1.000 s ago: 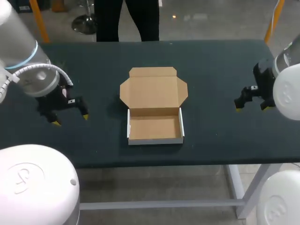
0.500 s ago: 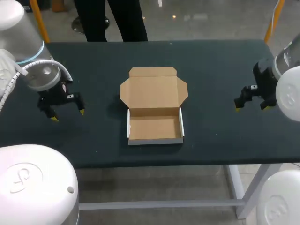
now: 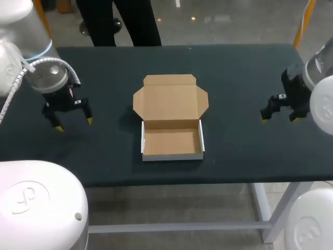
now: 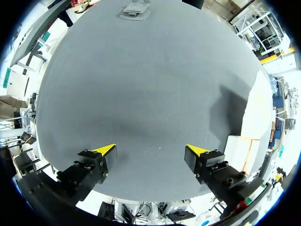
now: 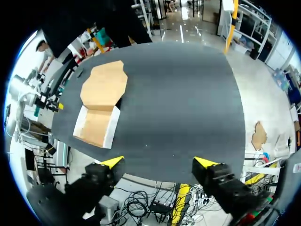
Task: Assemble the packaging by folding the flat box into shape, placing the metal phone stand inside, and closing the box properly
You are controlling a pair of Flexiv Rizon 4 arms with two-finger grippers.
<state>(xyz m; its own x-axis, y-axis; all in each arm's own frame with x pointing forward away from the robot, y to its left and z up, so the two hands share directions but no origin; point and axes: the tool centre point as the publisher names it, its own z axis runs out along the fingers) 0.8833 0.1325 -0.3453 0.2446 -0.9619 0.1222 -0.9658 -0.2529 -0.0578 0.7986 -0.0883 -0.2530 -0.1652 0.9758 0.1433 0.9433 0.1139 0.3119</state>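
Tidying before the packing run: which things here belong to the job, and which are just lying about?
Job: open brown cardboard box, tray formed, lid back; left gripper and right gripper, both open.
Just there: dark table; small grey object at its edge, possibly the metal stand, too small to tell.

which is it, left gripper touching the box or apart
Apart. The head view shows bare table between the left gripper and the box.
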